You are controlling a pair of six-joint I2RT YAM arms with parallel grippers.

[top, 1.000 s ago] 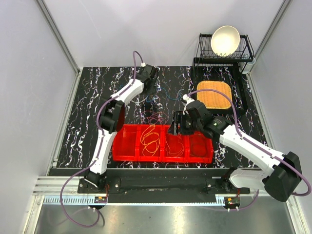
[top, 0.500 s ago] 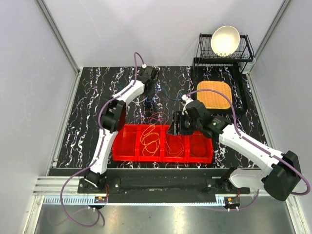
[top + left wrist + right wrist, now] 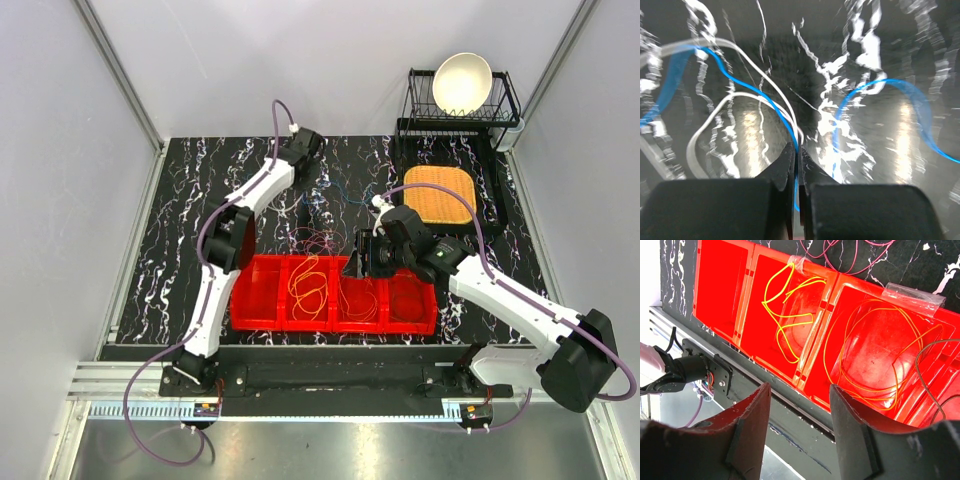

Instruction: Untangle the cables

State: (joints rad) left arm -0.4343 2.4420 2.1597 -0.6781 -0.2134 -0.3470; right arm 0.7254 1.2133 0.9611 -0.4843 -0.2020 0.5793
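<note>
Blurred by motion, my left gripper (image 3: 797, 147) sits low over the black marbled table, shut on a blue cable (image 3: 740, 82) that runs between its jaws. A white cable (image 3: 715, 115) loops to the same spot; whether it is pinched too I cannot tell. From above, the left gripper (image 3: 308, 172) is at the back of the table. My right gripper (image 3: 799, 387) hangs open and empty over the red bins (image 3: 720, 285). A yellow cable (image 3: 785, 305) lies in one bin and an orange cable (image 3: 875, 355) in its neighbour. Maroon cables (image 3: 315, 240) lie behind the bins.
A thin dark cable (image 3: 935, 347) lies in the rightmost bin. At the back right stand a black dish rack with a white bowl (image 3: 462, 82) and a woven orange mat (image 3: 437, 193). A metal rail (image 3: 330, 375) runs along the near edge.
The left gripper has closed onto the blue cable and shifted slightly toward the back. The right gripper's jaws have narrowed a little, and it has barely moved.
</note>
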